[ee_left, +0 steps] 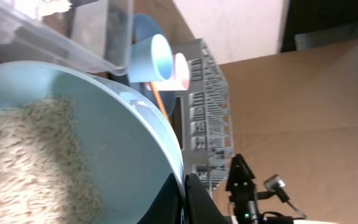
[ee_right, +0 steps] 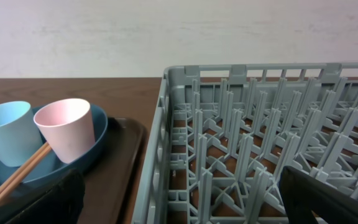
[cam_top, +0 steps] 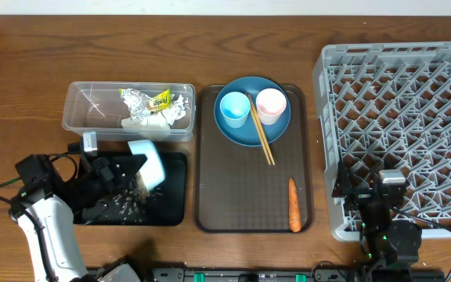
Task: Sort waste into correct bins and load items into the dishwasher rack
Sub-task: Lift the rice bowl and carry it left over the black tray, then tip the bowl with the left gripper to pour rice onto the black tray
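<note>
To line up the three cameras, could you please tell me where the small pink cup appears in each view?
Overhead: pink cup on the dark-blue plate, top centre.
Left wrist: top centre, just right of the light-blue cup.
Right wrist: left side, on the plate.
Shared landmark: the grey rack, in all three views.

Left arm (cam_top: 51, 233) white-shelled, black cables; right arm (cam_top: 388, 235) black.
</note>
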You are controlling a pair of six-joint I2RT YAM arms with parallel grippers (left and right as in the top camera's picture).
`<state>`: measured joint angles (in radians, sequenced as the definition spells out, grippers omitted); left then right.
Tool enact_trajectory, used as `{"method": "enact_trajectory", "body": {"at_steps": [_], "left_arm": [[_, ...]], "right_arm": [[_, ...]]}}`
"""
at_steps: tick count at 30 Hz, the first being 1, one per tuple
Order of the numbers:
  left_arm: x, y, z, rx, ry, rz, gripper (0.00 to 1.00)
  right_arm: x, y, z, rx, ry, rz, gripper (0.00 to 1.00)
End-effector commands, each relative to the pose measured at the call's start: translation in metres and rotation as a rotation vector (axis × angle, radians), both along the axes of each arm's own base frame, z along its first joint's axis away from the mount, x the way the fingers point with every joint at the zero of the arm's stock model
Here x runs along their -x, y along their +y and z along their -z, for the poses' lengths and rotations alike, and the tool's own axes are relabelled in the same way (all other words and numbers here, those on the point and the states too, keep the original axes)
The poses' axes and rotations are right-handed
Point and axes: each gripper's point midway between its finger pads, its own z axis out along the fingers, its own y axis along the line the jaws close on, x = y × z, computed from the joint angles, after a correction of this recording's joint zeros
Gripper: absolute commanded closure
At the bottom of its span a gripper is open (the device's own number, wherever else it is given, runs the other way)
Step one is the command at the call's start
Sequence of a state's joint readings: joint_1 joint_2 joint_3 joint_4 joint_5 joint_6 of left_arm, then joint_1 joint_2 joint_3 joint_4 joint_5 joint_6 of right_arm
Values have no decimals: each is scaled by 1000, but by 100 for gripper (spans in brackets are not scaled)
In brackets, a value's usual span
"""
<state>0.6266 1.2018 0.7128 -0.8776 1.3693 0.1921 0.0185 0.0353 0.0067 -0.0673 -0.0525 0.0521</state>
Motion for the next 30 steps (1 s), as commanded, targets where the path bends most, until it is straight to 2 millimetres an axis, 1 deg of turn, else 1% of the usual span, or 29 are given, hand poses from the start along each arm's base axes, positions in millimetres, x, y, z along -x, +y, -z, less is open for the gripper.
{"method": "enact_trajectory", "body": {"at_steps": [1,5,9,19,26,30], "left_arm": [[-1,-2,-13,45,-69,10,94],[-1,-3,-17,67,-83,12,94],[-1,-4,-34,142,-146,19,94],[-2,5,-34,147,-140,-18,94],[-2,7,-34,183,-95,-35,94],[-3,18,-34,197,-79,-83,94]], "right_arm": [[0,0,1,5,4,0,1],[0,0,1,5,4,0,1],[0,0,1,5,4,0,1],[0,0,1,5,4,0,1],[0,0,1,5,4,0,1],[0,0,1,5,4,0,1]]}}
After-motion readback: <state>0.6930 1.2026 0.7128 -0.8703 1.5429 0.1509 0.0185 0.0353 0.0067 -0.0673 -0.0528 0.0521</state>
